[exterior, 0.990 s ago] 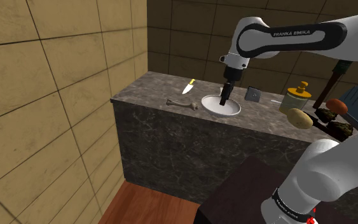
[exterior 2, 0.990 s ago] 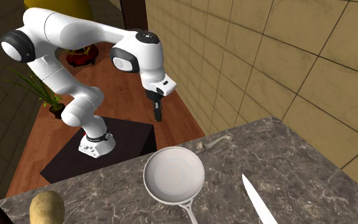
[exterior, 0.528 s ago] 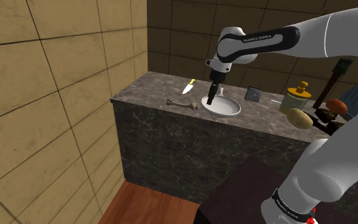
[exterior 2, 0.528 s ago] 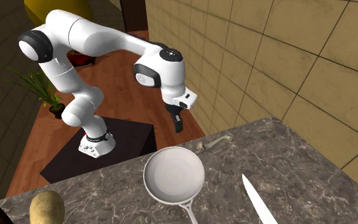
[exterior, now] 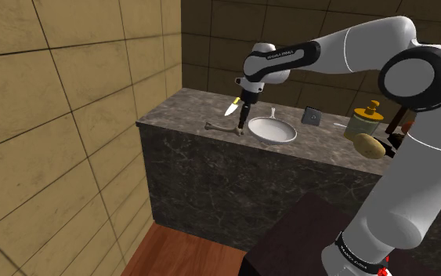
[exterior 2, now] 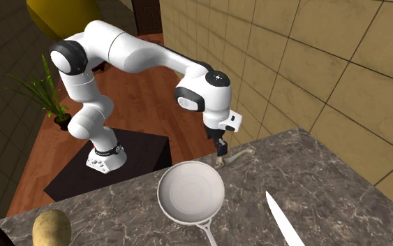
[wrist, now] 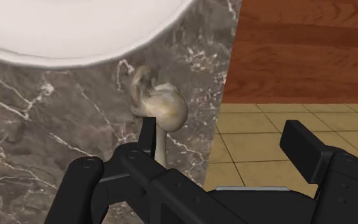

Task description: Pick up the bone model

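The black gripper (wrist: 225,132) is hovering low over the near edge of the marble counter (wrist: 50,137), its fingers (wrist: 303,145) standing well apart and clasping nothing. In the wrist view the bone model (wrist: 163,109) is lying on the counter with its knobbed end just ahead of one finger. Its shaft is running back under that finger rather than down the middle of the gap. Most of the gap is hanging over the counter's edge and the wooden floor (wrist: 298,51) below.

The grasp looks set across the shaft, which suits a thin, slippery-looking piece. I judge that the hand should be sliding sideways farther in over the counter before dropping, so that the shaft is sitting midway between the fingers. The pan's rim is lying near the knob, but the inner finger should be landing on bare marble on the knife's side of the shaft. Closing on the shaft, not the rounded knob, should be holding better.

Farther in on the counter a knife (exterior 2: 282,218) is lying behind the bone, well apart from it.
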